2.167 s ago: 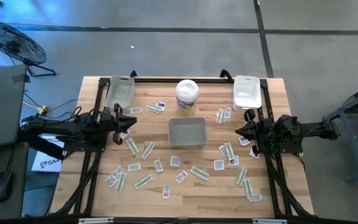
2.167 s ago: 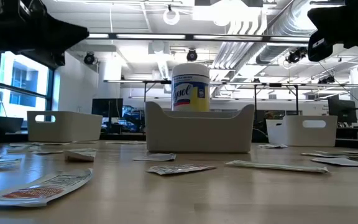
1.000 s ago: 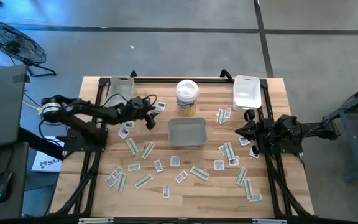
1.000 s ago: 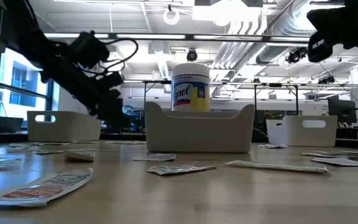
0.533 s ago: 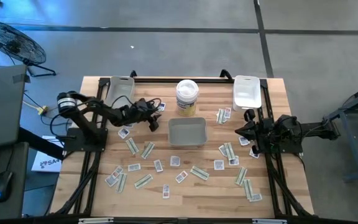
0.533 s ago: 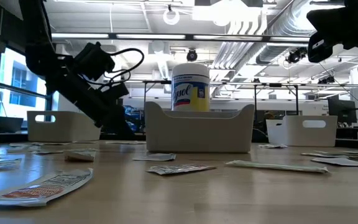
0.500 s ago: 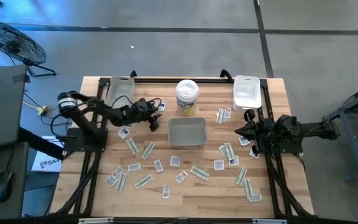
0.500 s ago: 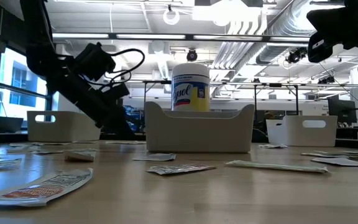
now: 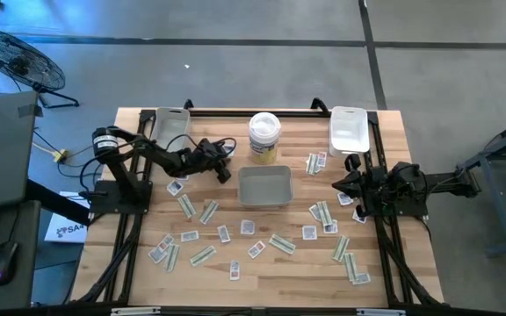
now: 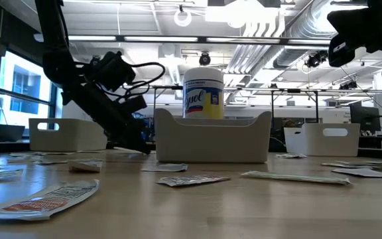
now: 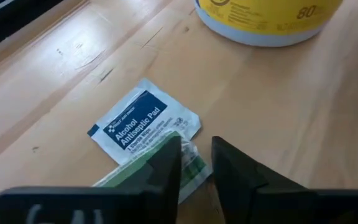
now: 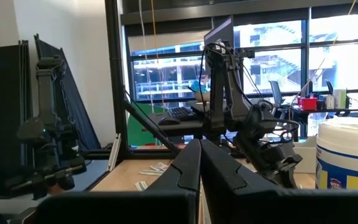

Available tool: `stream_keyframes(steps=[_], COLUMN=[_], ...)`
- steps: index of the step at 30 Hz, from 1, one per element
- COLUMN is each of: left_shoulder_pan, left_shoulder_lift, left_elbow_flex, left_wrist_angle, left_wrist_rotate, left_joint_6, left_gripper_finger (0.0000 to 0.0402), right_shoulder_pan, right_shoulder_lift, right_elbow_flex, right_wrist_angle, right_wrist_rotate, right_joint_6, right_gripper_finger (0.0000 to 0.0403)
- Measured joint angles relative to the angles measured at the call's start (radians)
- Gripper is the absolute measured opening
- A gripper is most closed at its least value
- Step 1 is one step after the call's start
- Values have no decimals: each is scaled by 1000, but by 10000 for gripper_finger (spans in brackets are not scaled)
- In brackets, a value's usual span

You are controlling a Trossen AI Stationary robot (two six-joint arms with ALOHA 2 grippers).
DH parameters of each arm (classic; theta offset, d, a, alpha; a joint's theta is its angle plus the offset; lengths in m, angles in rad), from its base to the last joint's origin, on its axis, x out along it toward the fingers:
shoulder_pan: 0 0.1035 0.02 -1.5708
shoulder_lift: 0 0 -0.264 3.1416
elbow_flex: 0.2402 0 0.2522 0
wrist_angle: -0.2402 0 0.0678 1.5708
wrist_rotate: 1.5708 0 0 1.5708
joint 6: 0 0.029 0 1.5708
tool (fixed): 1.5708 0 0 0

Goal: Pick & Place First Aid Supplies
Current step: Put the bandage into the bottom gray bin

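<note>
The first aid supplies lie scattered as flat packets over the wooden table (image 9: 385, 263). My left gripper (image 11: 196, 155) slants down at two packets beside the white tub (image 11: 266, 18). One is a white and blue alcohol pad packet (image 11: 138, 121). The other is a green-striped packet (image 11: 132, 171) lying partly over it. The fingers stand open by a narrow gap, with the green-striped packet's end between them. In the high view this gripper (image 9: 225, 173) is just left of the grey tray (image 9: 264, 186). My right gripper (image 12: 199, 152) waits shut above the table's right side (image 9: 339, 184). My left gripper comes at the green-striped packet's end (image 11: 194, 163) slanting down from the table's left. One fingertip (image 11: 166, 158) overlaps the packet and the other stands beside it. Whether the fingers touch it, I cannot tell. The packet lies flat on the table.
The white tub (image 9: 264, 136) stands just behind the grey tray. White trays stand at the far left (image 9: 170, 130) and far right (image 9: 350, 130). Several packets lie across the near half of the table (image 9: 235, 254) and by the right arm (image 9: 323, 215).
My left gripper has gone toward the table's right edge and down, from above the far left packets to the tabletop by the grey tray's left corner. The arm has stretched out behind it. No packet has moved.
</note>
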Motion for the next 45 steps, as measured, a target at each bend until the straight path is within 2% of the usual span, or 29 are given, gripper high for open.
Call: stream_keyframes(steps=[7,14,19,24,27,30,36,41,45], left_shoulder_pan=[2,-11,-11,-12,-25,-78,-262,-393,-438], left_shoulder_lift=[-6,-95,-211,-364,-455,-541,-629,-578,-471], left_elbow_flex=[-1,-8,-7,-6,-6,-6,-5,-5,-3], left_wrist_angle=[-18,-61,-116,-194,-212,-222,-134,-40,69], left_wrist_rotate=[-9,76,151,183,278,339,344,274,222], left_joint_6=[-49,-84,-100,-100,-96,-81,35,109,153], left_gripper_finger=[5,2,1,1,1,0,0,0,0], right_shoulder_pan=[0,0,0,0,0,0,0,0,0], right_shoulder_lift=[0,0,0,0,0,0,0,0,0], right_elbow_flex=[0,0,0,0,0,0,0,0,0], right_wrist_angle=[-3,-3,-3,-8,-7,-7,-7,-7,-8], right_wrist_rotate=[0,0,0,0,0,0,0,0,0], right_joint_6=[0,0,0,0,0,0,0,0,0], right_gripper_finger=[5,5,5,5,5,5,5,5,5])
